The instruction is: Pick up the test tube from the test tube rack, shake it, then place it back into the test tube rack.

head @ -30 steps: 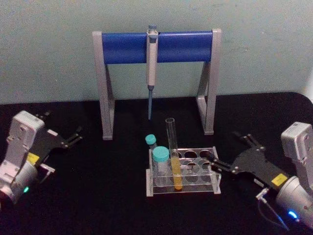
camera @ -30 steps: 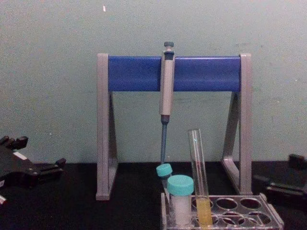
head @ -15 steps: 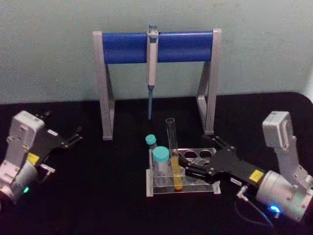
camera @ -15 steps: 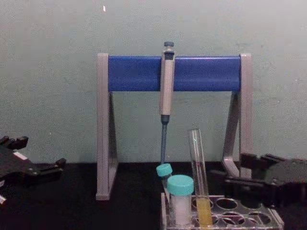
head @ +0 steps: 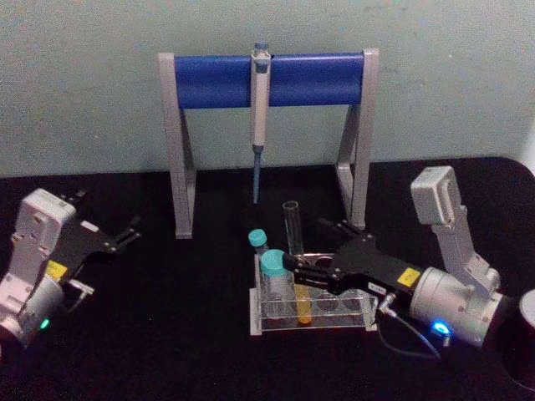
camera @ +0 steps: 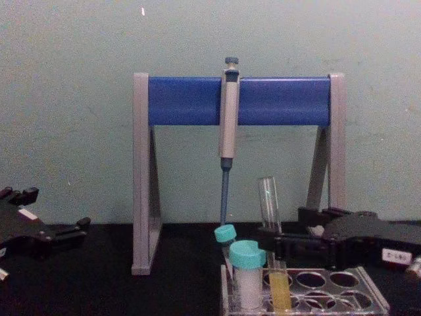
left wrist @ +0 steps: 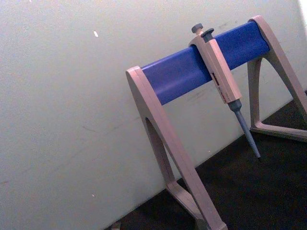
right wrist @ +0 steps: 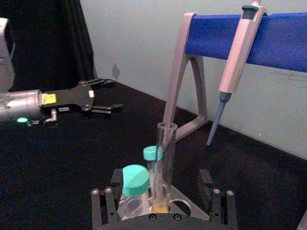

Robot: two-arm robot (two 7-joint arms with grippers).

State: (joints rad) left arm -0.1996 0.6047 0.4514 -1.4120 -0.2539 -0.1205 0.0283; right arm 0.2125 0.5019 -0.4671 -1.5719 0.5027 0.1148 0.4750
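At the middle of the black table [head: 167, 334], the test tube [head: 291, 219] stands upright in the test tube rack [head: 361, 322], yellow liquid in its lower part, just beside a wide teal-capped tube [head: 274, 276]. The right gripper [head: 303, 244] reaches in from the right, fingers spread to either side of the tube. The left gripper [head: 127, 232] sits well off to the left, fingers apart.

Yellow liquid in the clear test tube [head: 292, 225]; the test tube rack [head: 338, 311] is clear too; teal caps [head: 274, 262], blue-barred grey stand [head: 217, 81], black table [head: 167, 317].
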